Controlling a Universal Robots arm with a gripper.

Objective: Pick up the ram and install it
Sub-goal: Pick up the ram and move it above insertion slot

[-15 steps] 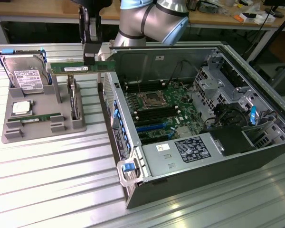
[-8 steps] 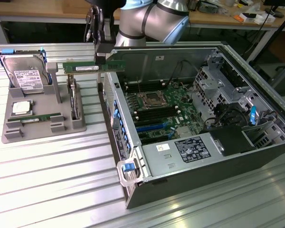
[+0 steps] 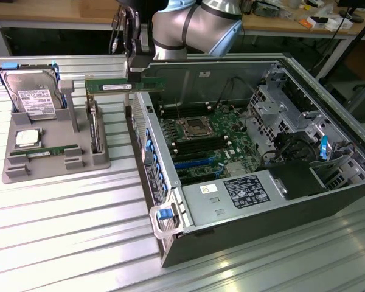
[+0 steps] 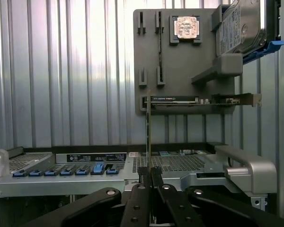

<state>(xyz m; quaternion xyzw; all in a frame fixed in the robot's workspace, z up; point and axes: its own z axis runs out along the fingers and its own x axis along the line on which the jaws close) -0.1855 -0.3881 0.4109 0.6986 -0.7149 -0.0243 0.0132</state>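
Nearest, the black two-fingered tool [image 4: 149, 174], pressed together on the top edge of the ram [image 3: 109, 86], a long thin green circuit-board stick with black chips and a white label, held level in the air just above the side wall of the open grey metal computer case [image 4: 180, 163], between that case and the flat grey plastic holder [image 4: 180, 71]. Judged to be a carry toward the board. Hold the pinch firm and square to stop so thin a stick from swinging or slipping. Keep the long edge level and high enough to pass the wall and its row of blue plastic tabs [image 4: 99, 168] without a knock. Bring the stick's length parallel to the black and blue memory slots [image 3: 196, 163] on the green motherboard [image 3: 231, 143] while in free air, with no twisting close to the board. Move slowly. Farther off, on the ribbed silver metal desk [image 4: 61, 71], a second green stick [image 4: 175, 100] lying in that holder, then a square silver CPU chip [image 4: 186, 27] and a large silver hard drive [image 4: 241, 26] with a white label, all well apart from the tool and best left untouched.
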